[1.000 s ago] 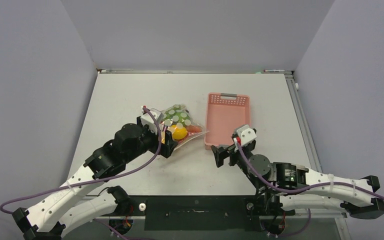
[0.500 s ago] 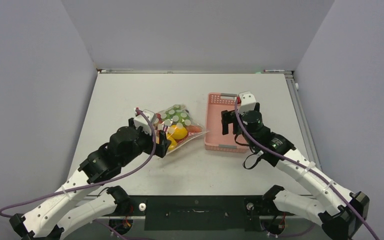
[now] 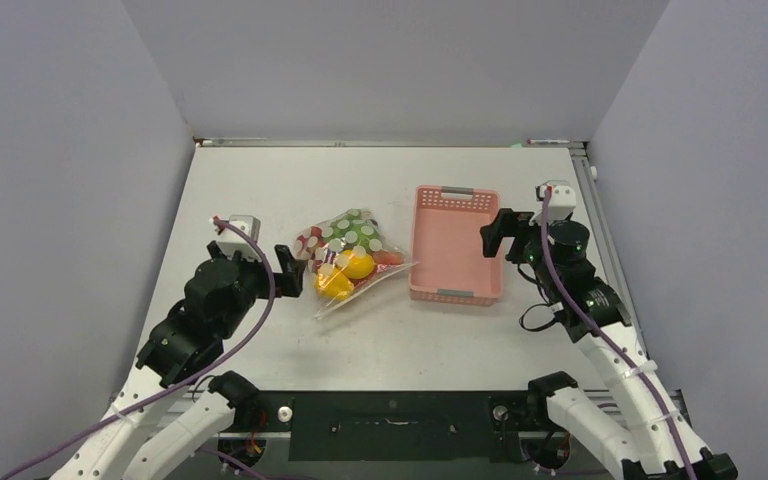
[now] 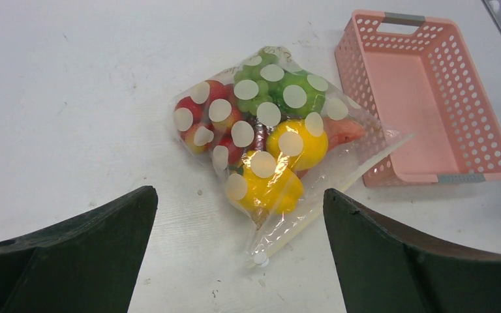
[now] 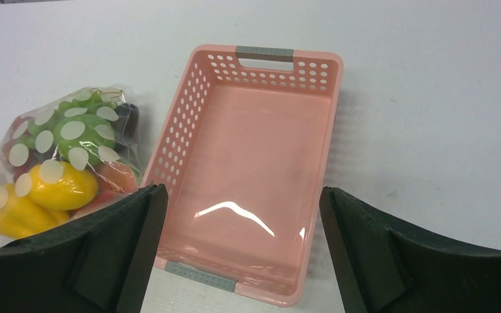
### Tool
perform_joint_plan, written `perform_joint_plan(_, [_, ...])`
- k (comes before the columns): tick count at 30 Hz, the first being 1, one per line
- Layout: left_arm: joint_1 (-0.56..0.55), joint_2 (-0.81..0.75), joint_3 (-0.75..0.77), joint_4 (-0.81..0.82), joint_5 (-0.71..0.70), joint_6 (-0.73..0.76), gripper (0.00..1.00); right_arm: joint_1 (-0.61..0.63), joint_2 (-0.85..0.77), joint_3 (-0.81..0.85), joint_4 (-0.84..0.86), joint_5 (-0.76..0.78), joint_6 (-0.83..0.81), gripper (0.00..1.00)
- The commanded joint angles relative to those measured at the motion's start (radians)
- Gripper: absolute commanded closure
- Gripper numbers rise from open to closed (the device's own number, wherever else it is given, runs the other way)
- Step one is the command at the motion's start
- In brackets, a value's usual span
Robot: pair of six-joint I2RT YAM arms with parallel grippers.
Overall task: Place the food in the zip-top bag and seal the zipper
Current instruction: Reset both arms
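Closest in, the left gripper [image 3: 292, 272] hangs just to the left of the zip-top bag [image 4: 267, 150], jaws spread wide and nothing in them. It isn't touching the plastic.

The bag lies flat on the table [image 3: 260, 190], between that gripper and the pink basket [image 5: 182, 130], with one corner right against the basket's wall. All the food I can spot is inside it: yellow pepper [image 4: 264, 186], lemon [image 4: 297, 143], green grapes [image 4: 280, 94] and red pieces [image 4: 202, 120]. I see nothing in the basket. The zipper [image 4: 365, 168] runs along the bag's edge on the basket side. From these views I can't tell whether it's pressed shut all the way.

My guess on handling: thin slick film, totally floppy, with a light but lumpy load that'll roll around the second you lift it. Grabbing the belly would just squish the fruit around. I'd pinch the closure strip itself — it's the only stiff-ish part — pinning one end and running the other claw along it.

Farthest back, the right gripper [image 3: 495, 232] hovers at the basket's right rim, also gaping and holding nothing.
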Motion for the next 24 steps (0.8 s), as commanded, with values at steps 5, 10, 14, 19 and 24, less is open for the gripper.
perform_joint_plan(5, [0.051, -0.031, -0.01, 0.067, 0.085, -0.048, 0.04, 0.049, -0.191, -0.091, 0.103, 0.004, -0.025, 0.1])
perform_joint_plan(10, [0.051, -0.067, -0.025, 0.096, 0.104, -0.043, 0.04, 0.098, -0.272, -0.146, 0.157, 0.069, -0.032, 0.1])
perform_joint_plan(14, [0.051, -0.089, -0.032, 0.092, 0.099, -0.021, 0.04, 0.108, -0.298, -0.142, 0.158, 0.066, -0.032, 0.1])
perform_joint_plan(19, [0.051, -0.125, -0.035, 0.084, 0.094, -0.008, 0.04, 0.132, -0.342, -0.151, 0.149, 0.092, -0.043, 0.1])
perform_joint_plan(24, [0.051, -0.16, -0.044, 0.093, 0.098, 0.0, 0.04, 0.149, -0.375, -0.153, 0.134, 0.106, -0.06, 0.1])
